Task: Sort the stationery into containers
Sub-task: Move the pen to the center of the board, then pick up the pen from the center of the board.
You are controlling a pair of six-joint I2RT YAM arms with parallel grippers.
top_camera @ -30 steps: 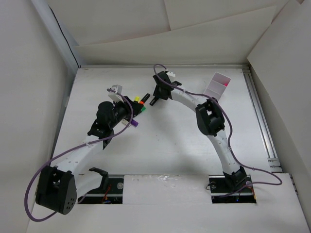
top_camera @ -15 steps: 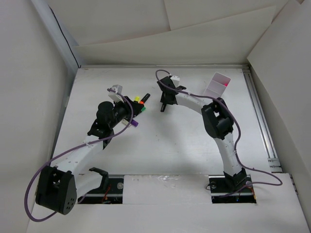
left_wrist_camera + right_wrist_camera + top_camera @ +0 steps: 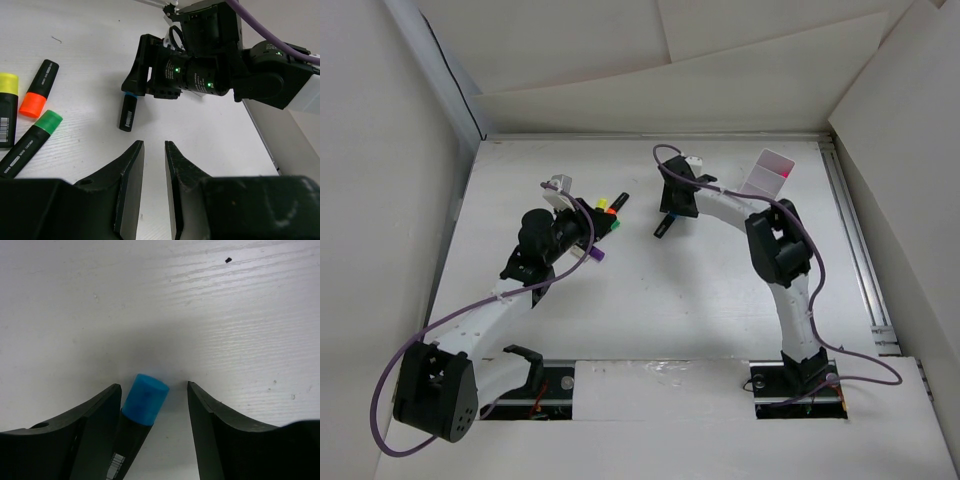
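My right gripper (image 3: 669, 213) (image 3: 154, 388) is open around a black marker with a blue cap (image 3: 144, 399). The marker leans on the left finger, with a gap to the right finger. It shows in the top view (image 3: 663, 227) and in the left wrist view (image 3: 128, 112). My left gripper (image 3: 588, 228) (image 3: 154, 149) is empty, its jaws a narrow gap apart above the table. Beside it lie a yellow-capped marker (image 3: 7, 83), an orange-capped marker (image 3: 33, 104) and a green-capped marker (image 3: 48, 123). A purple-capped marker (image 3: 595, 256) lies under the left arm. The pale lavender tray (image 3: 760, 180) stands at the back right, something pink (image 3: 783, 172) in it.
White walls enclose the table on the left, back and right. A metal rail (image 3: 860, 250) runs along the table's right edge. The right arm's purple cable (image 3: 720, 192) loops over its wrist.
My right gripper has moved to the right and a little nearer, and the blue-capped marker has moved with it. The left arm and its nearby markers have not moved.
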